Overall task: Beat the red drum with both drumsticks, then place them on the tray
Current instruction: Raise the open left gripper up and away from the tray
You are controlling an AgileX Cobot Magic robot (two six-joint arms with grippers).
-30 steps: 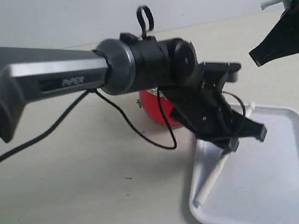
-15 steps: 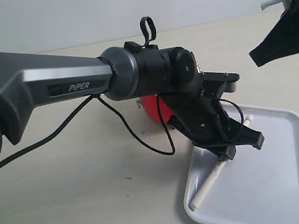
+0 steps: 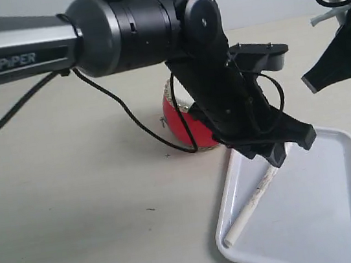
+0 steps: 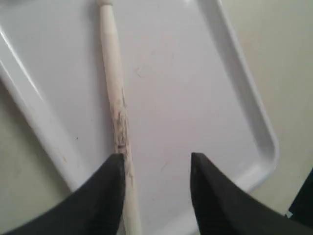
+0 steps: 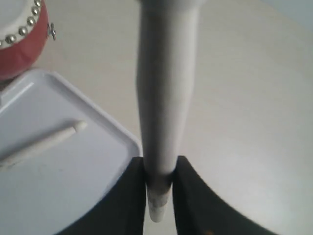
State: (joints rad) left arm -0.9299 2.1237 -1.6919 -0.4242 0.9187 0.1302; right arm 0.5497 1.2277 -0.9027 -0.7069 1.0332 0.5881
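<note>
**Drumsticks.** One drumstick (image 3: pixel 254 200) lies flat inside the tray (image 3: pixel 350 152). It runs diagonally, and its near end rests at the tray's near corner, against the low rim. The other drumstick (image 5: pixel 166 93) is off the tray, carried roughly upright on the right of the scene above the table (image 3: pixel 74 204). The red drum (image 3: pixel 185 127) stands on the table just beside the tray's far left corner, largely hidden behind the left arm.

**Task status (judgement).** One stick is placed. The second has yet to be set down.

**Hazards.**
- The left arm hangs directly over the tray. If the right arm comes in before it clears, the two can collide.
- The carried stick is held nearer its middle, so a length stands free on each side. A fast swing could make it pivot or slip in the grip.
- If the stick is let go while steeply tilted, it could bounce or roll across the smooth tray, strike the first stick, or go over the rim.

**Grippers.**
- The left gripper (image 4: pixel 156 164) is partly open and holds nothing. Bare tray shows between its fingers, and the stick lies well below them.
- The right gripper (image 5: pixel 159 169) is pinched onto the second drumstick nearer its middle, with both fingers pressed against the shaft.
</note>
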